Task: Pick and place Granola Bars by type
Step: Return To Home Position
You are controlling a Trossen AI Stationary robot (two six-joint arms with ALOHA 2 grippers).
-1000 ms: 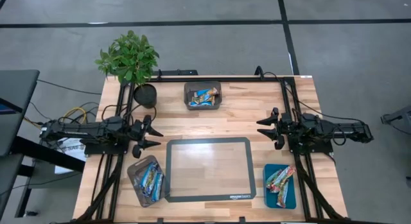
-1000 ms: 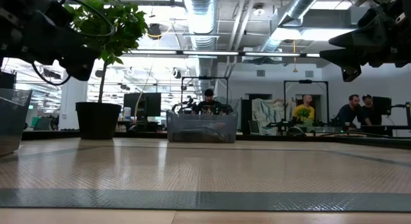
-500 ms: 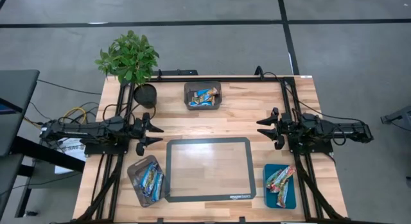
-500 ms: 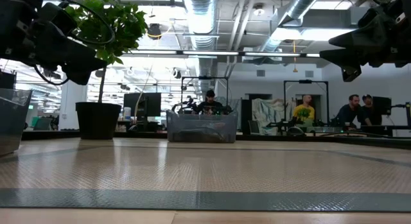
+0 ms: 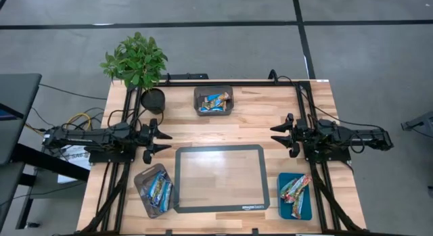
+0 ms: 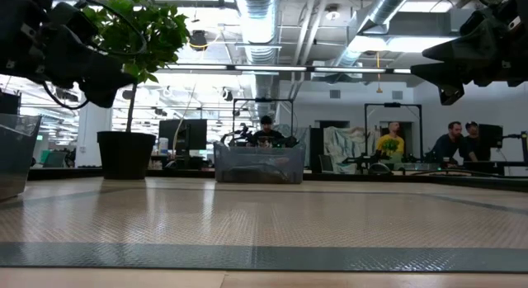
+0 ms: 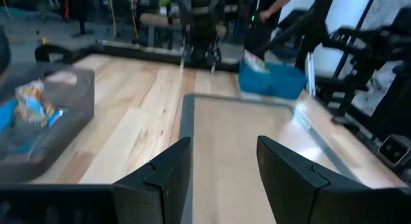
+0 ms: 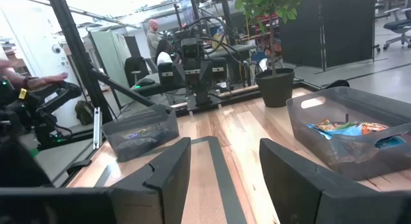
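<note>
The granola bars lie in three containers: a grey bin (image 5: 214,101) at the far middle, a grey bin (image 5: 154,189) at the near left, and a teal tray (image 5: 295,194) at the near right. My left gripper (image 5: 162,143) hovers open and empty at the table's left, between the plant pot and the near-left bin. In the left wrist view (image 7: 221,179) nothing lies between its fingers. My right gripper (image 5: 277,135) hovers open and empty at the table's right, on the far side of the teal tray. Its wrist view (image 8: 225,179) shows the far bin's bars (image 8: 347,129).
A large flat tray with a grey rim (image 5: 177,182) lies at the near middle, between the two arms. A potted plant (image 5: 139,63) stands at the far left corner. People show in the room beyond the table (image 6: 450,144), and a hand (image 8: 38,79) shows in the right wrist view.
My left gripper has turned slightly in place, still open. Nothing else has moved.
</note>
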